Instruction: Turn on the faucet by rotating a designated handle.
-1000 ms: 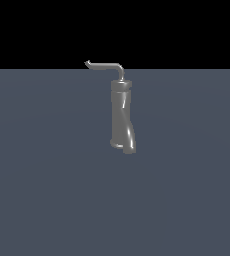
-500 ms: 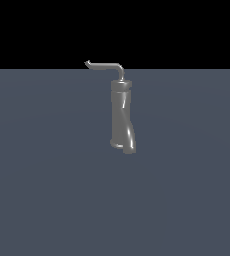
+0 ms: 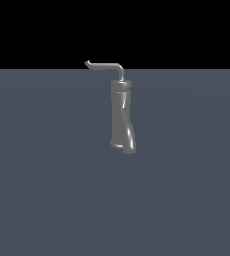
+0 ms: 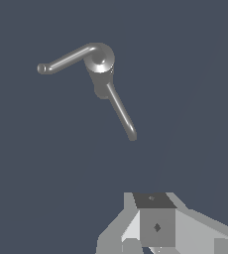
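Exterior view showed the faucet [image 3: 122, 117] standing upright on the grey floor [image 3: 47, 190], a little above the picture's middle, with the handle [image 3: 104, 66] reaching from its top toward the exterior view's left. Wrist view looked down on the faucet [image 4: 101, 59], the handle [image 4: 66, 59] and a second thin rod [image 4: 121, 113]. The gripper [image 4: 153, 223] hung well apart from them; whether it was spread or closed could not be told.
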{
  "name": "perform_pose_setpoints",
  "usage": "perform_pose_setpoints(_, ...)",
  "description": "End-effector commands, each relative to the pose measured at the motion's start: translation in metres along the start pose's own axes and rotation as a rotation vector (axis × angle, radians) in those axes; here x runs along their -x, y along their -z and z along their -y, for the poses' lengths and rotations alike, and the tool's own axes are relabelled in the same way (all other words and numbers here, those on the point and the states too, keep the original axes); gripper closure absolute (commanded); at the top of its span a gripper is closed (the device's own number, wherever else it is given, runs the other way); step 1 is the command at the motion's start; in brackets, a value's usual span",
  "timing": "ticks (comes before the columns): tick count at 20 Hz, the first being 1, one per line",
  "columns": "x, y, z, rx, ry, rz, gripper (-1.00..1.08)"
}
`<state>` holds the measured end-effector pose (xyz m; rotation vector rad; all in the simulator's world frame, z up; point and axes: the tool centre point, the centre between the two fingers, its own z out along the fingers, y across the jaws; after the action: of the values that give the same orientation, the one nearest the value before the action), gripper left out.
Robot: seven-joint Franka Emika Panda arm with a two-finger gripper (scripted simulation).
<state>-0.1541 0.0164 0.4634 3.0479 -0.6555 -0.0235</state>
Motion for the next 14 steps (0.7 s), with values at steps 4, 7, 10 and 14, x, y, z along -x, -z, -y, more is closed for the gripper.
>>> perform_pose_setpoints(4, -0.027, -0.009, 0.018, -0.001, -0.131, -0.003, 1.08)
perform_pose_setpoints(7, -0.041, -0.014, 0.028, -0.002, -0.201, -0.004, 1.08)
perform_pose_setpoints(10, -0.055, -0.021, 0.038, -0.003, -0.272, -0.005, 1.08)
perform_pose_setpoints(14, -0.074, -0.032, 0.051, -0.005, -0.366, -0.006, 1.08)
